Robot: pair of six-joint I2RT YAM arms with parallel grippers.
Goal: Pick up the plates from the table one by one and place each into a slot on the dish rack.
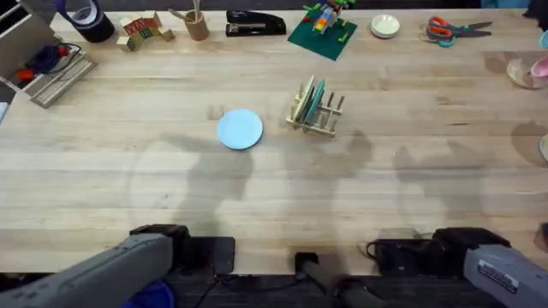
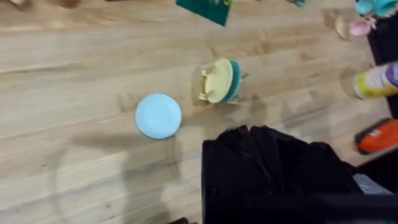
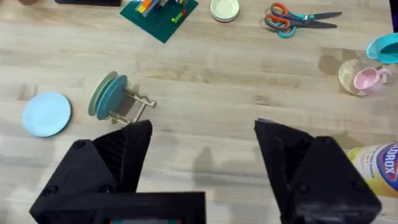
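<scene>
Left arm: drawn back at the near edge of the counter [image 1: 274, 188], its grey link lying low and slanting toward the lower left corner of the overhead view.
Left tool [image 2: 273, 180]: a dark black mass in its own wrist view; whether its fingers are apart or together cannot be told.
Right arm: also pulled back at the near edge, its grey link at the lower right of the overhead view, well short of the task's things.
Right tool [image 3: 202, 162]: fingers wide apart with bare counter between them, holding nothing, raised above the wood.
Light blue plate [image 1: 240, 129]: lies flat on the counter, well ahead of both tools, ahead and to the left of the right tool, and apart from the rack.
Dish rack [image 1: 317, 109]: small pale wooden rack with upright dowels, standing ahead of the right tool, just beside the blue plate without touching it.
Cream plate [image 2: 218, 81]: stands on edge in a rack slot.
Teal plate [image 3: 113, 96]: stands on edge right next to the cream one.
Far edge: green brick baseplate [image 1: 322, 34], small white dish [image 1: 384, 26], scissors [image 1: 454, 30], black stapler [image 1: 255, 24], all well beyond the rack.
</scene>
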